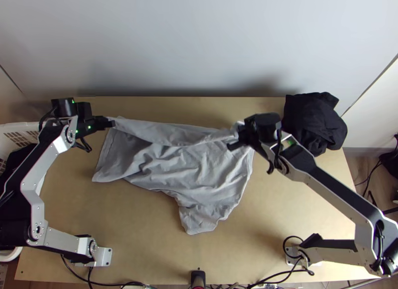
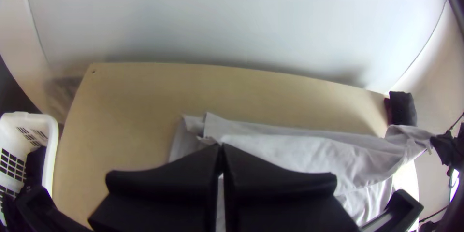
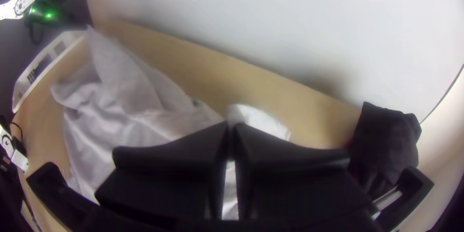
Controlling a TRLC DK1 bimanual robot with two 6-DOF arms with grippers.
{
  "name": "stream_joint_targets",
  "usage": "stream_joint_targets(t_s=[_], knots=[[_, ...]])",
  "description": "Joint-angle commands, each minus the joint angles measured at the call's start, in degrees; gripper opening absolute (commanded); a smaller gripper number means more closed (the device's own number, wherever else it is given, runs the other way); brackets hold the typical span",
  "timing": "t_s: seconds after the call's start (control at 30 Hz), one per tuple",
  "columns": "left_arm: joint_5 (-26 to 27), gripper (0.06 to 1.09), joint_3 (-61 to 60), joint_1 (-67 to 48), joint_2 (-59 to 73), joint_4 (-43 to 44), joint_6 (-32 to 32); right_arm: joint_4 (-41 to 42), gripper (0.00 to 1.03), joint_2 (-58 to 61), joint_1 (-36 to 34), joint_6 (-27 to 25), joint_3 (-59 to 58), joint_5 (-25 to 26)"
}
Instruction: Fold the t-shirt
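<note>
1 t-shirt (image 1: 204, 172) | 2 grips: left gripper (image 1: 111, 122), right gripper (image 1: 236, 139), fingers pinching it | 1 black bundle (image 1: 314, 122)

White basket (image 1: 22, 126): cut off at top view's left edge, partly hidden by left arm (image 1: 32, 177). Right gripper (image 1: 236, 140): blurred, hiding far right part of t-shirt (image 1: 196, 174).

The right hand (image 1: 236, 138) pinches the rumpled grey t-shirt (image 3: 130, 101).

The t-shirt (image 1: 209, 174) lies on the table (image 1: 144, 239), basket (image 2: 52, 137) left, seemingly a cloth heap (image 1: 313, 122) right.
</note>
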Motion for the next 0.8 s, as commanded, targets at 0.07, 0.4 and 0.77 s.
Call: stream_joint_targets(t_s=[0.07,0.4,0.77], knots=[[0.0,0.10,-5.0,1.8,0.0,-0.4,3.7,-3.6,0.03,-0.8,2.0,-0.2,-8.0,-1.9],[0.0,0.47,-4.8,3.5,3.6,-5.5,7.5,-2.5,0.03,7.4,3.1,-1.3,-11.9,-3.2],[3.5,1.05,-6.1,6.4,-4.2,-14.4,9.5,-16.3,0.99,-0.5,6.1,7.2,-3.0,-5.2]])
